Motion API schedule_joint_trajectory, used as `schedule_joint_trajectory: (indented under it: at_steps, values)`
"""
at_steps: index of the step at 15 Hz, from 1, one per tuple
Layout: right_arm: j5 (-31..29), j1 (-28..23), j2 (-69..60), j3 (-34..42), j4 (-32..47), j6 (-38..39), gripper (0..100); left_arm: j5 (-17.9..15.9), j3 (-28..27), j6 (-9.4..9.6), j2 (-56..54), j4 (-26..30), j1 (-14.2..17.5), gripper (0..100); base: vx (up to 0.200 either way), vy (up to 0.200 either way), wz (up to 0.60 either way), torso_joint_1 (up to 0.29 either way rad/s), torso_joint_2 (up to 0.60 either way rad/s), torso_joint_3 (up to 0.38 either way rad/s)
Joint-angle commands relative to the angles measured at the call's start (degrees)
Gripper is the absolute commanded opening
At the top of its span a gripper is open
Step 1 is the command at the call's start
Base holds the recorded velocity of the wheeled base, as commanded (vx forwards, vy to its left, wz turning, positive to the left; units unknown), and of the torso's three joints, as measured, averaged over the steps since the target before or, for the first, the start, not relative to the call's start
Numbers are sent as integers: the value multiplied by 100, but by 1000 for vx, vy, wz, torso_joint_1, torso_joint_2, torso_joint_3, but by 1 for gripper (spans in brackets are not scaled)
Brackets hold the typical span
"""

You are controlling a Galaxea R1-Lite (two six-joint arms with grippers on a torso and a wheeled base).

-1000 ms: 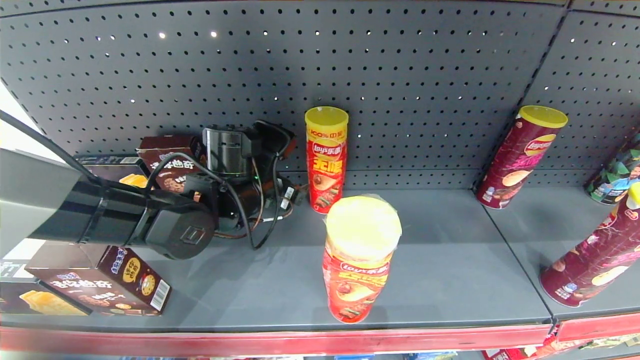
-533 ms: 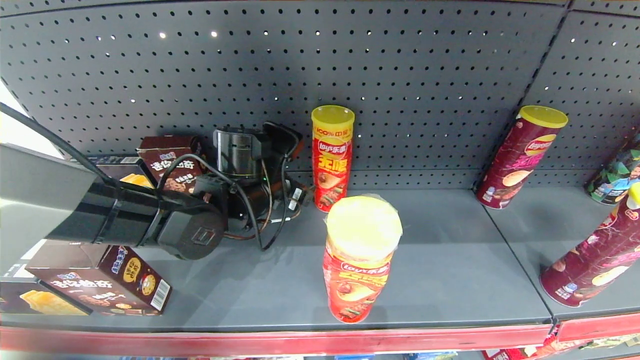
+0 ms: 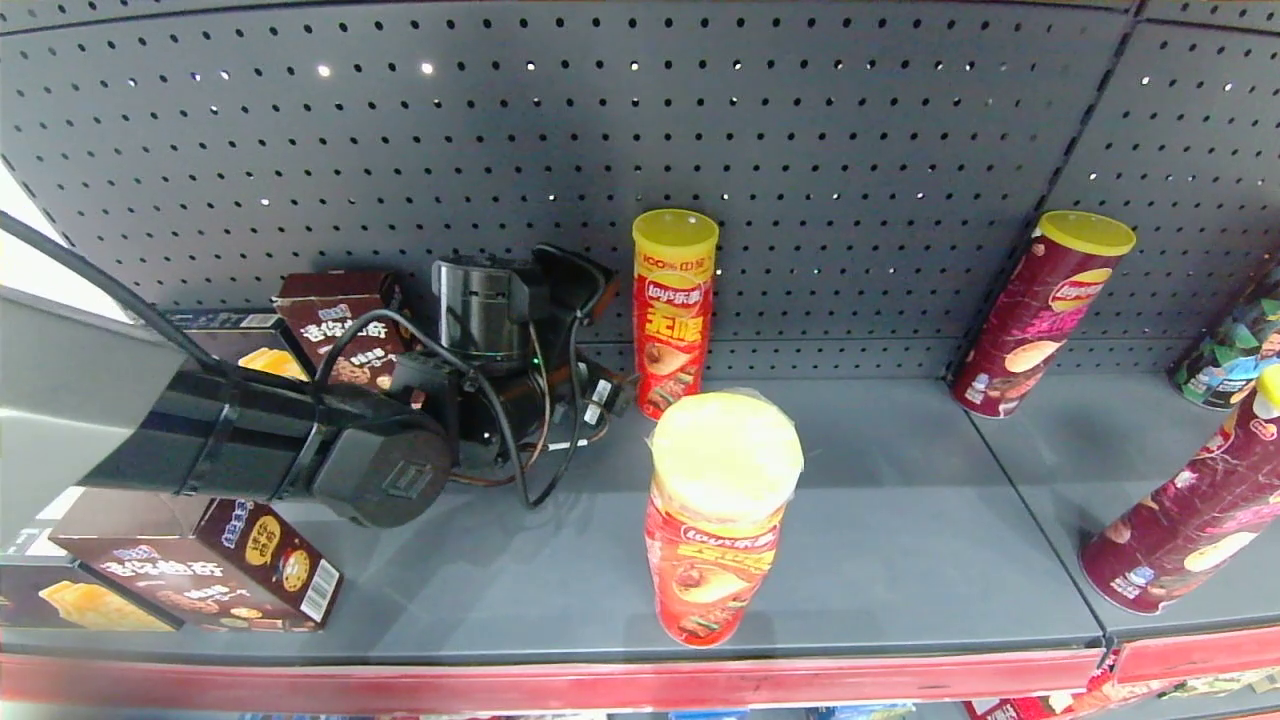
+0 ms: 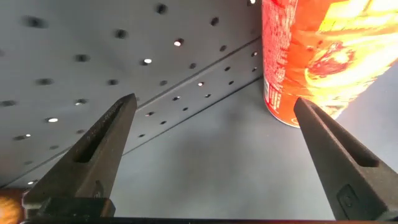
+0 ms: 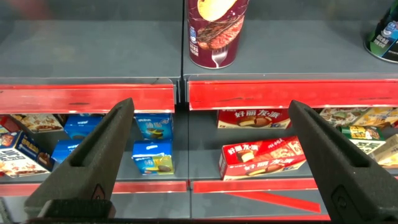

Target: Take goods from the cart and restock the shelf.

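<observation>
Red chip can (image 3: 675, 310) stands upright at the far side of the shelf (image 3: 900, 540), just right of the left gripper (image 4: 214, 99), whose fingers are spread wide and hold nothing. I would draw the arm back slowly toward the near edge, keeping left of the nearer can (image 3: 722, 515). Over the last second, can and gripper both shifted slightly right.

Noting dark grey pegboard back panel (image 3: 850, 130) spanning the upper frame, with pinpoints of light (image 3: 325, 70) in holes at upper left. Seeing grey shelf deck (image 3: 900, 520) below, red front rail (image 3: 600, 685) along the bottom edge. Catching bright white patch (image 3: 25, 270) at far left.
</observation>
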Motion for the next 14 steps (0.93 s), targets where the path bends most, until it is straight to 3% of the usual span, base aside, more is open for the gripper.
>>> schedule_joint_trajectory:
  at_steps: [1, 4, 8, 11, 14]
  values:
    - [1, 0, 8, 0, 0, -2, 100, 21, 239, -6, -509, 30, -1, 100, 0, 0, 0, 0, 0, 0]
    - [1, 0, 8, 0, 0, -2, 100, 39, 652, -6, -1151, 302, -19, 100, 0, 0, 0, 0, 0, 0]
    - [1, 0, 8, 0, 0, -2, 100, 197, 1135, -41, -1564, 206, -28, 100, 0, 0, 0, 0, 0, 0]
    - [1, 0, 8, 0, 0, -2, 100, 320, 1680, -76, -1828, -462, -195, 100, 0, 0, 0, 0, 0, 0]
    - [27, 0, 8, 0, 9, -19, 100, 320, 1847, -85, -1933, -550, -151, 100, 0, 0, 0, 0, 0, 0]
